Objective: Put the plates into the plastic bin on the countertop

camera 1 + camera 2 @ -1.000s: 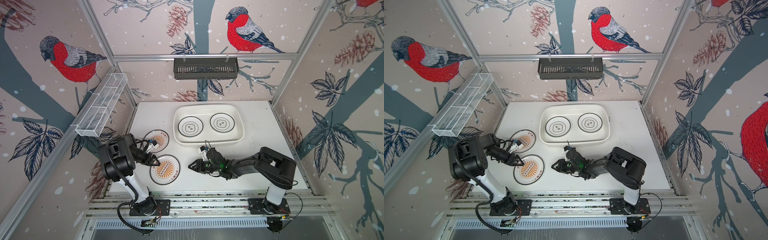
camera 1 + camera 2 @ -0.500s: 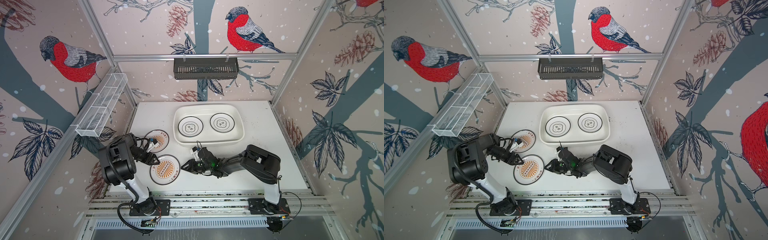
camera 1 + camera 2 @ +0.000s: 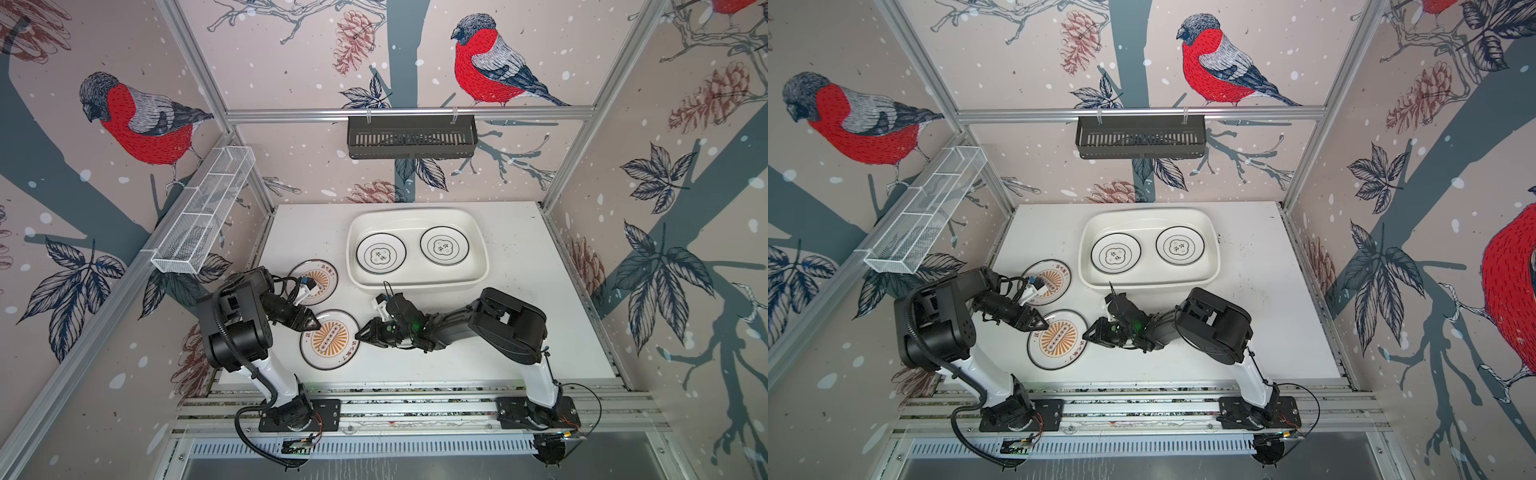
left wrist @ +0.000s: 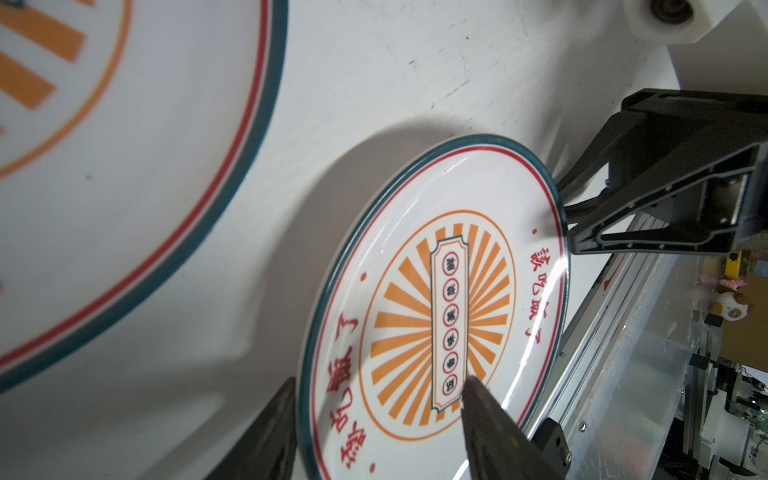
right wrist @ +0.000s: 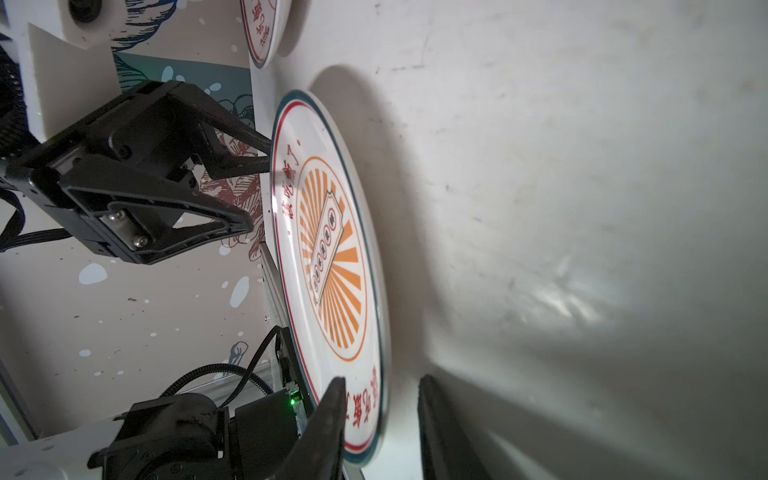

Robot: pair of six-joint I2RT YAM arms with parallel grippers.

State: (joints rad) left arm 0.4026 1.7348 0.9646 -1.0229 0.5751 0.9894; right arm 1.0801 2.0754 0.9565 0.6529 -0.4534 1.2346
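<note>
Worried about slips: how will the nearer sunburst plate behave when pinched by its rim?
Likely stiff: the nearer sunburst plate keeps a crisp round rim. Probably slippery; its glaze shows glare. Lying on the countertop, it should slide, not roll, if the right claw nudges it.

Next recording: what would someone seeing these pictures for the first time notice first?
The wallpaper of big red-breasted birds on the enclosure walls jumps out first. At the front of the white countertop, the left tool and right tool flank opposite edges of a round white plate with an orange sunburst centre. Behind it, a glossy white plastic bin holds two white plates with black quatrefoil centres.
</note>
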